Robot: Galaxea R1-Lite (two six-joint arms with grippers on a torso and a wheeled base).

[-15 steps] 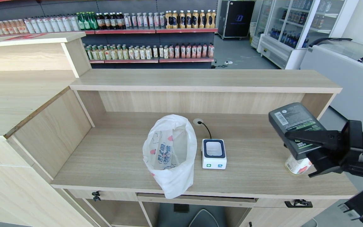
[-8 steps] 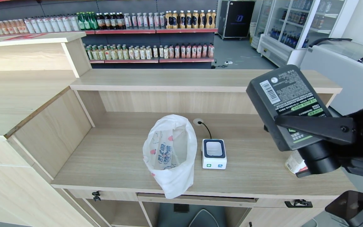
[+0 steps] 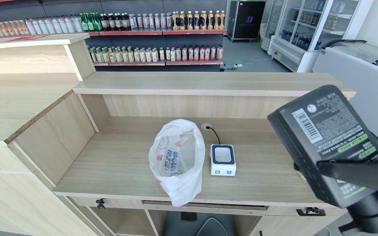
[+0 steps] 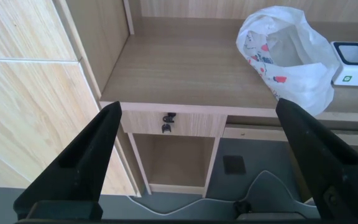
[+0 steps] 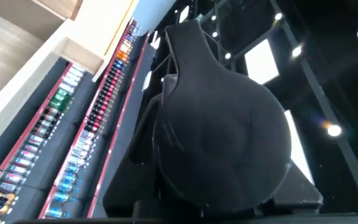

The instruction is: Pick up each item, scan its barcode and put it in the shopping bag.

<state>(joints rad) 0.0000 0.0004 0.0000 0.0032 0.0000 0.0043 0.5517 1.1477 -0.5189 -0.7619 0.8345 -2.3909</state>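
In the head view, a dark bottle [image 3: 326, 141] is held in the air over the right end of the worktop [image 3: 261, 183], close to the camera. It is clamped by the right gripper [image 3: 331, 170], one black finger [image 3: 356, 173] lying across its printed face; the other finger is hidden behind it. The bottle is tilted, its label and barcode [image 3: 305, 125] are turned up toward the camera, and a black cylindrical end [image 3: 371, 211] points down. The white shopping bag [image 3: 177, 160] stands open near the middle of the worktop. The scanner [image 3: 222, 159] lies just beside it on the right, window up, with a black cable [image 3: 213, 133] running back to a hole in the worktop. Bottle and scanner are well apart. Shelves of drinks [image 3: 156, 36] are seen in the room behind.

In the left wrist view, the left gripper [image 4: 197, 106] is seen spread wide with nothing between its fingers [image 4: 73, 168]. It is held off the front left corner of the worktop [image 4: 179, 68], in front of a drawer with a small lock [image 4: 166, 122]. The shopping bag [image 4: 288, 56] and the scanner [image 4: 356, 62] are seen farther off, side by side.

In the right wrist view, the dark bottle [image 5: 222, 137] is seen from very close as a rounded black shape. Beside it, the shelves of drinks [image 5: 61, 124] run slantwise.
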